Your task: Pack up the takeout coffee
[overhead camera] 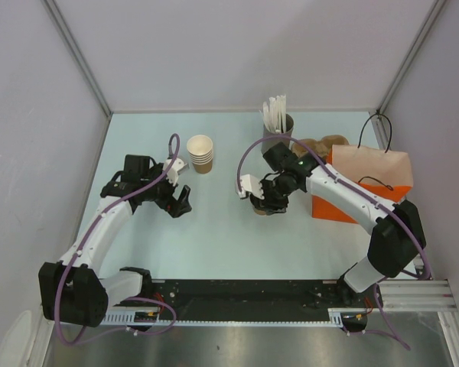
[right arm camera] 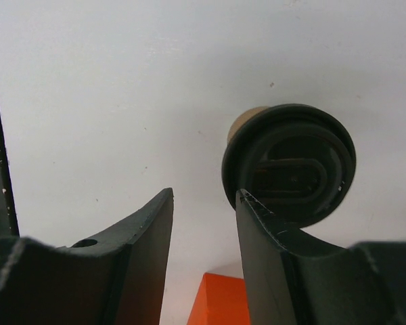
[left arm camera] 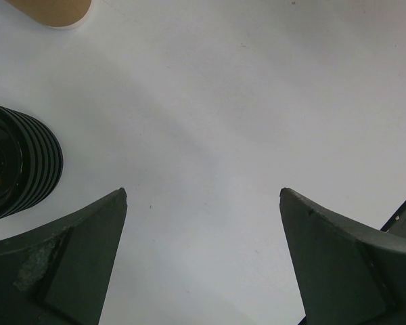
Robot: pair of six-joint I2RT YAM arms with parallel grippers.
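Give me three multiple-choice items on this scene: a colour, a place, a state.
1. The paper bag is: A) orange B) white C) blue
2. Where is the takeout coffee? A) in the bag B) beside the right fingers, outside their gap C) atop the cup stack
3. The left fingers are: A) shut on a lid B) shut, empty C) wide open
Answers: 1 A, plain from above; 2 B, the right wrist view shows the gap empty; 3 C, bare table shows between them.
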